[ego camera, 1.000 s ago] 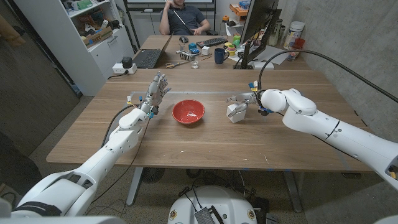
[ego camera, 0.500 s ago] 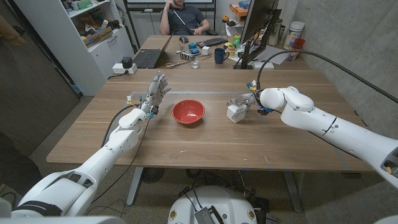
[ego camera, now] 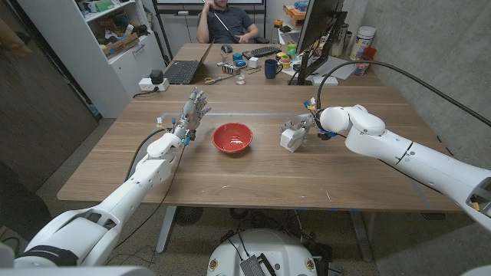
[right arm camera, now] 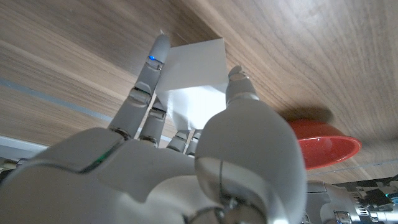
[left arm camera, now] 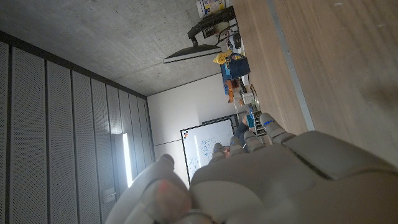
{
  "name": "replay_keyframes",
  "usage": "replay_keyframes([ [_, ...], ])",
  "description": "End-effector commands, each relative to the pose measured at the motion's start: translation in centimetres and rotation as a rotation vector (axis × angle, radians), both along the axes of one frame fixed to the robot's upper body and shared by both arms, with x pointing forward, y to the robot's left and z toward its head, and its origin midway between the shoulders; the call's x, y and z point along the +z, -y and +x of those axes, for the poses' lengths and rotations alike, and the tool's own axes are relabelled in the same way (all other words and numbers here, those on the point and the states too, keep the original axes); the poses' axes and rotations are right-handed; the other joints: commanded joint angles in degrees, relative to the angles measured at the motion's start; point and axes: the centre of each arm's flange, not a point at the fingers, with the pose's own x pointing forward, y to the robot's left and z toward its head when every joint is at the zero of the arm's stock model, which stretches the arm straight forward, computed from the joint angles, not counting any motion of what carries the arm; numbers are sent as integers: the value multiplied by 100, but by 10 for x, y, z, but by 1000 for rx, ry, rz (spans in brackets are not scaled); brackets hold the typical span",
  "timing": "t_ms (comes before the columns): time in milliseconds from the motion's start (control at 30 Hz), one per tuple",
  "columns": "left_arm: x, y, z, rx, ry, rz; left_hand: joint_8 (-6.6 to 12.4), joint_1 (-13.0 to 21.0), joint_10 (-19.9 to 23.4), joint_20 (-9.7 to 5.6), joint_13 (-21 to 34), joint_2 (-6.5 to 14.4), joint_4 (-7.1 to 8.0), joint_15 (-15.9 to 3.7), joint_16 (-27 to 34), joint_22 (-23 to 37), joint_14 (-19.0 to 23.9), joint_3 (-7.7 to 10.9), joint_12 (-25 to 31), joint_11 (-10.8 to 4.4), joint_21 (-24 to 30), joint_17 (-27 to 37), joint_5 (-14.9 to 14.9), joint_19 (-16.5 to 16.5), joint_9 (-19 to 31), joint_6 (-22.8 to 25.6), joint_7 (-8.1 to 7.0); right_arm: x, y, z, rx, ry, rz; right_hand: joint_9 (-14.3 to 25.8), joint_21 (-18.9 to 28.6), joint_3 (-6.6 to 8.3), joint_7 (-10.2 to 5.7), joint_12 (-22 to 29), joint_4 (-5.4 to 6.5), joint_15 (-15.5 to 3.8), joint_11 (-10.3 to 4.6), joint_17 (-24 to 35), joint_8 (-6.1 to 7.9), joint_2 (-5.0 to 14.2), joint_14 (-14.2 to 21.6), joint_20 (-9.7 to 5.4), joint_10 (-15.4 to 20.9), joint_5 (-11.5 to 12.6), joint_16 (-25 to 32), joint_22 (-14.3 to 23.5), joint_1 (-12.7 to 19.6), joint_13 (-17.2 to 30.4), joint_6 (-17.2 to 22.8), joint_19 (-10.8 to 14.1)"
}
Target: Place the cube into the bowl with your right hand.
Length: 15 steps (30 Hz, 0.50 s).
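A white cube (ego camera: 291,138) sits on the table, right of the red bowl (ego camera: 232,138), and my right hand (ego camera: 299,128) holds it between thumb and fingers. The right wrist view shows the same cube (right arm camera: 196,84) pinched between the fingers (right arm camera: 148,70) and the thumb, with the red bowl (right arm camera: 323,146) off to the side. The bowl is empty and sits at the table's middle. My left hand (ego camera: 191,114) stands left of the bowl with its fingers spread and nothing in it; the back of the left hand (left arm camera: 261,177) shows in its wrist view.
The wooden table (ego camera: 253,180) has bare room in front of the bowl. Behind it a second desk carries a laptop (ego camera: 186,70), a blue mug (ego camera: 271,69) and a monitor (ego camera: 318,31); a person (ego camera: 224,21) sits there. A shelf (ego camera: 123,38) stands at the back left.
My right hand has come slightly down and closed on the cube. The left hand and the bowl have stayed put.
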Motion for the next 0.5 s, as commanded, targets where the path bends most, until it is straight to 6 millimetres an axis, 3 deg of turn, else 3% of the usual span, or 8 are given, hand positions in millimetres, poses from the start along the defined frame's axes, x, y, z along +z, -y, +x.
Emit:
replay_keyframes([
  [33, 1, 2, 2, 2, -3, -1, 18, -32, -336, -18, 22, 205, 13, -13, 6, 12, -334, -27, 23, -20, -13, 31, 16, -10, 20, -25, -39, 1, 5, 5, 31, 35, 60, 227, 403, 76, 42, 156, 8, -1847, 151, 291, 323, 766, 1487, -868, 625, -38, 47, 47, 1065, 52, 1060, 277],
  [67, 1, 2, 2, 3, -2, 0, 20, -34, -341, -18, 22, 202, 13, -16, 7, 12, -334, -31, 21, -20, -17, 32, 17, -14, 21, -17, -37, 1, 6, 5, 35, 40, 66, 276, 486, 66, 63, 160, 20, -1841, 170, 331, 406, 763, 1529, -883, 682, -42, 37, 55, 1096, 59, 1276, 279],
  [200, 0, 2, 2, 7, -2, 1, 16, -37, -341, -21, 22, 198, 14, -20, 7, 13, -336, -38, 20, -21, -18, 32, 20, -10, 21, -19, -43, 2, 7, 4, 53, 75, 89, 488, 828, 63, 486, 285, 16, -1830, 375, 536, 811, 759, 1863, -915, 1177, -52, 123, 83, 1282, 98, 2110, 321],
  [333, 1, 2, 1, 2, -2, 2, 14, -39, -344, -16, 22, 195, 15, -19, 7, 13, -336, -44, 19, -12, -22, 32, 23, -11, 21, -19, -43, 3, 8, 2, 69, 114, 106, 586, 1006, 82, 640, 398, 13, -1823, 476, 654, 903, 784, 2141, -954, 1544, -52, 232, 101, 1392, 122, 2223, 370],
  [400, 1, 2, 2, 3, -2, 4, 14, -41, -344, -17, 22, 193, 15, -22, 7, 13, -336, -47, 19, -13, -23, 32, 25, -9, 21, -15, -41, 3, 8, 1, 85, 131, 128, 643, 1141, 76, 716, 499, 18, -1821, 654, 779, 943, 772, 2414, -963, 1837, -57, 374, 111, 1456, 169, 2267, 410],
  [500, 1, 3, 1, 2, 1, 5, 13, -43, -341, -23, 22, 191, 15, -26, 7, 13, -337, -52, 20, -22, -25, 32, 27, -7, 21, -12, -45, 3, 9, 1, 91, 151, 138, 710, 1359, 57, 836, 634, -21, -1820, 758, 944, 1011, 712, 2613, -968, 2237, -63, 508, 137, 1593, 260, 2376, 490],
])
